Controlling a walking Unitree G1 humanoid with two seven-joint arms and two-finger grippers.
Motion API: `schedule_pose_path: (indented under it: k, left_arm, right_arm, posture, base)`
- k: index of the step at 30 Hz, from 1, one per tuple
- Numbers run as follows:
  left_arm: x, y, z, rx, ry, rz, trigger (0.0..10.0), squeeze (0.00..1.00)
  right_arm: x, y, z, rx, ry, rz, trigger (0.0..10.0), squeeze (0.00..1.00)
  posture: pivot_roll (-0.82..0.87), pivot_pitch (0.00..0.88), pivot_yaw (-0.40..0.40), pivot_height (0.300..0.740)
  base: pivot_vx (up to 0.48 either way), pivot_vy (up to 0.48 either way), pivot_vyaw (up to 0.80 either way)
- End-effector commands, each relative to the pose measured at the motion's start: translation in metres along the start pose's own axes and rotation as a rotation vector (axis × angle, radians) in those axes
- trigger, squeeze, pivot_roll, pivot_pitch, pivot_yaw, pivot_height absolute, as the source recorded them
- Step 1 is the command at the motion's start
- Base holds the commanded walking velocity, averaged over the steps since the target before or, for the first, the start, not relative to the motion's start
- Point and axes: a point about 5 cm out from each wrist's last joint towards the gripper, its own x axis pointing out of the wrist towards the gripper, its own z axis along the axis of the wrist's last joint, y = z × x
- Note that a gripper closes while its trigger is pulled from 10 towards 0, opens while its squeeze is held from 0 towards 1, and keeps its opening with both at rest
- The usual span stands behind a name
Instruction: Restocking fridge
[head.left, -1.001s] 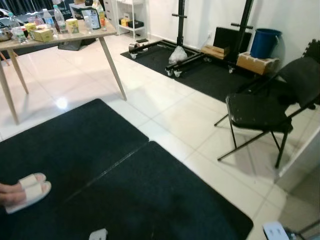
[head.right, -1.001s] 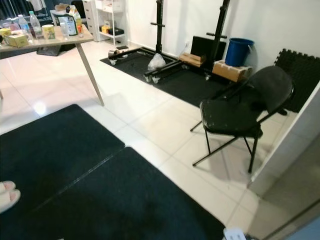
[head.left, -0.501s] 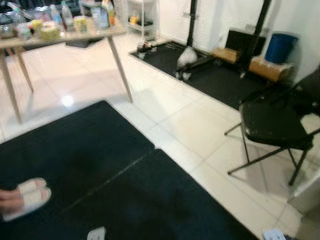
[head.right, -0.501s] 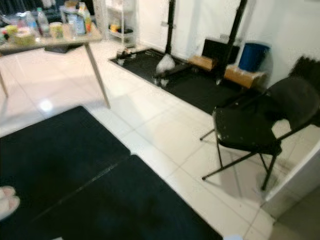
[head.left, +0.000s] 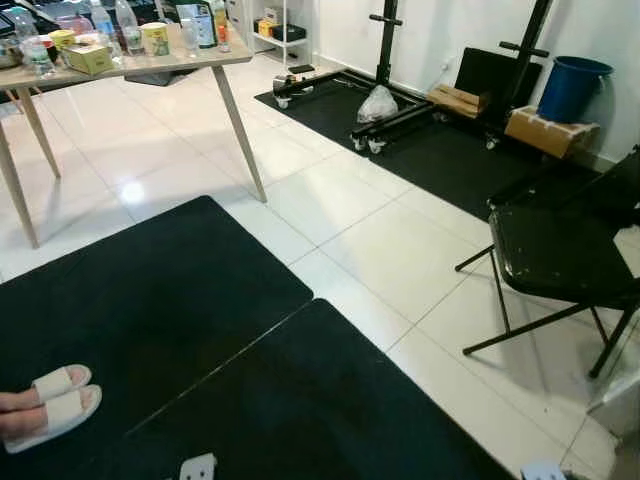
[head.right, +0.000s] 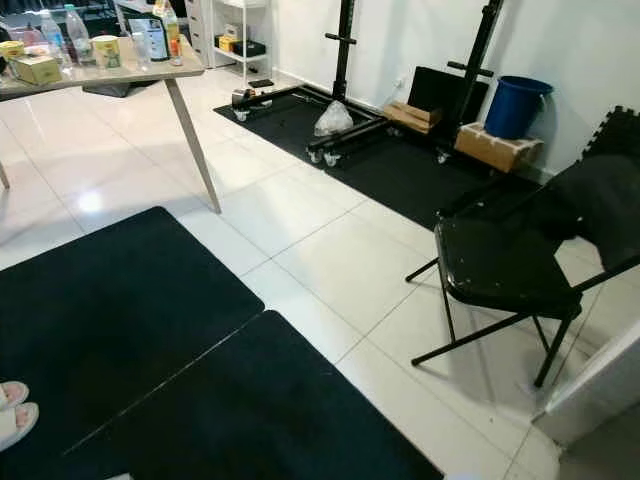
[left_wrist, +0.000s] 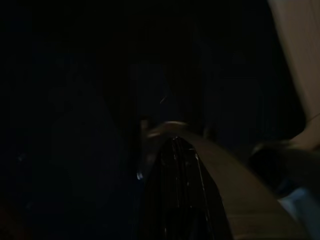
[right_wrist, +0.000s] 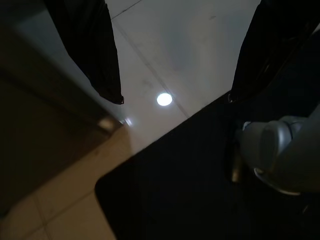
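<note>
Wood table (head.left: 130, 72) far left carries the likely stock: water bottles (head.left: 113, 20), a yellow-lidded tub (head.left: 155, 38), a small box (head.left: 86, 60), a dark carton (head.left: 190, 22). I see no fridge, so my read is restocking hasn't started; I'm between stations and everything is left to do. Right end effector (right_wrist: 172, 60): fingers spread wide, holding nothing, hanging over white tile at the edge of a black mat (head.left: 180, 300). Left end effector: wrist view nearly black, can't tell its state. Around me: folding chair (head.right: 510, 260) on the right, squat rack (head.right: 345, 70) and blue bin (head.right: 518, 105) at the far wall. A person's sandalled foot (head.left: 45, 400) is cut off at the frame's left edge. Labels on the table items are too small to read.
</note>
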Motion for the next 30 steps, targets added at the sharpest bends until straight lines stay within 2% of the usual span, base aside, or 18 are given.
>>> schedule_pose_path:
  k: [1,4,21,30]
  left_arm:
    - [-0.0035,0.0044,-0.0075,0.004,0.024,0.012,10.0,0.00]
    - [-0.0034,0.0043,-0.0075,0.006,0.024,0.011,10.0,0.00]
    - [-0.0001,-0.0041,-0.0068,-0.002,0.021,-0.008,10.0,0.00]
    - [-0.0018,0.0032,-0.0031,-0.007,0.012,0.009,10.0,0.00]
  right_arm:
    - [0.0020,0.0042,0.0107,-0.022,-0.034,0.014,10.0,0.00]
    - [0.0020,0.0038,0.0111,-0.024,-0.036,0.013,10.0,0.00]
    - [0.0016,-0.0021,0.0146,-0.069,-0.031,-0.023,10.0,0.00]
    - [0.0033,0.0035,0.0167,-0.093,-0.028,-0.028,10.0,0.00]
  posture:
    - [-0.06,0.000,-0.044,0.740]
    - [-0.06,0.000,-0.046,0.740]
    - [-0.08,0.000,-0.052,0.740]
    - [-0.09,0.000,-0.047,0.740]
  base:
    - [0.285,0.000,0.73]
    - [0.285,0.000,0.73]
    - [0.303,0.000,0.00]
    - [0.311,0.000,0.00]
